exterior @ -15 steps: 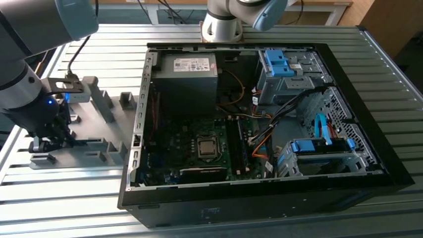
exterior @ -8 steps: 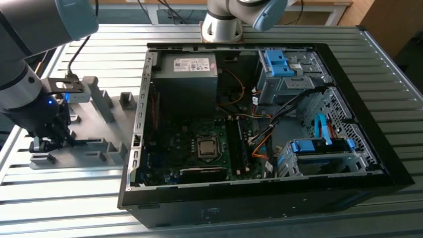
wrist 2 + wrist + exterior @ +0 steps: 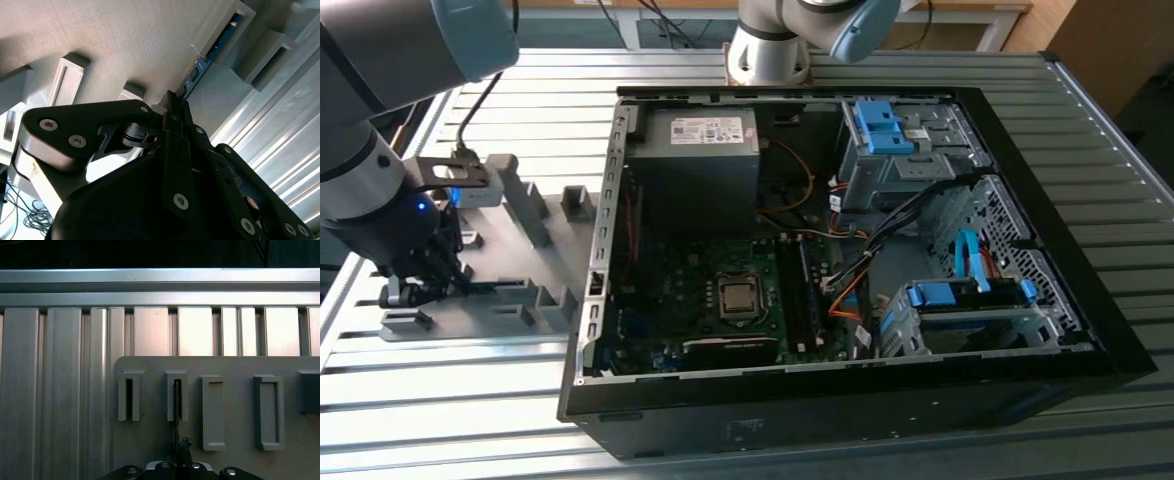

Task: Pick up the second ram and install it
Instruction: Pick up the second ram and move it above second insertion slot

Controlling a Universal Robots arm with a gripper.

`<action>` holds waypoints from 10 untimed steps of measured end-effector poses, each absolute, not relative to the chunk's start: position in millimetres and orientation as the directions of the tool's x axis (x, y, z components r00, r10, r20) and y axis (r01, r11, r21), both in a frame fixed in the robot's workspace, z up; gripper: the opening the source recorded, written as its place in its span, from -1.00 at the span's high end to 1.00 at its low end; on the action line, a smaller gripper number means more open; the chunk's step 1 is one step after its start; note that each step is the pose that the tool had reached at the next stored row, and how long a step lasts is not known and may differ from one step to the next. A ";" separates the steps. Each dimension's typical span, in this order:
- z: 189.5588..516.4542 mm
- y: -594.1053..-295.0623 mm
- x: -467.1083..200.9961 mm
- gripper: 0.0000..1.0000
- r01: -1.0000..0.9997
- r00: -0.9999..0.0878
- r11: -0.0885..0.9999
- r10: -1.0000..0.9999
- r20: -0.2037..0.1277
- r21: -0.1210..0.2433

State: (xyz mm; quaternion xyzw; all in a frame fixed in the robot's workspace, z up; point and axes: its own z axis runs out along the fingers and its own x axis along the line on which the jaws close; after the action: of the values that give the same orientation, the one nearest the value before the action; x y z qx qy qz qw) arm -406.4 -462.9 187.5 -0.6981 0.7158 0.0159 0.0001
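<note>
Jaws of the gripper (image 3: pixel 173 101) are drawn nearly together, pinching the memory board (image 3: pixel 202 62) by its thin edge; its far end sits in a grey holder's (image 3: pixel 125 40) slot.

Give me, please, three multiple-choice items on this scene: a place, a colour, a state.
1. Where is the pincer? A over the motherboard; B at the grey fixture plate; C above the power supply.
2. The drive-bay clips are: A red; B yellow; C blue.
3. The second ram is: A on edge in a grey slotted block; B flat on the table; C inside the case.
1 B: it hangs over the plate. 2 C: blue plastic shows. 3 A: both wrist views show it running from slot to pincer.
</note>
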 end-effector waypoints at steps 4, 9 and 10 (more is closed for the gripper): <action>187.6 -462.9 -406.4 0.73 -0.999 -0.025 0.025 -0.999 -0.023 0.022; 190.0 -462.9 -406.4 0.73 -0.999 -0.025 0.025 -0.999 -0.022 0.023; 190.6 -462.9 -406.4 0.73 -0.999 -0.025 0.025 -0.999 -0.022 0.023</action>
State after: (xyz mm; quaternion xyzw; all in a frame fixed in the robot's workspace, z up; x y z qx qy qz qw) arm -406.4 -462.9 190.6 -0.6981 0.7158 0.0159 0.0001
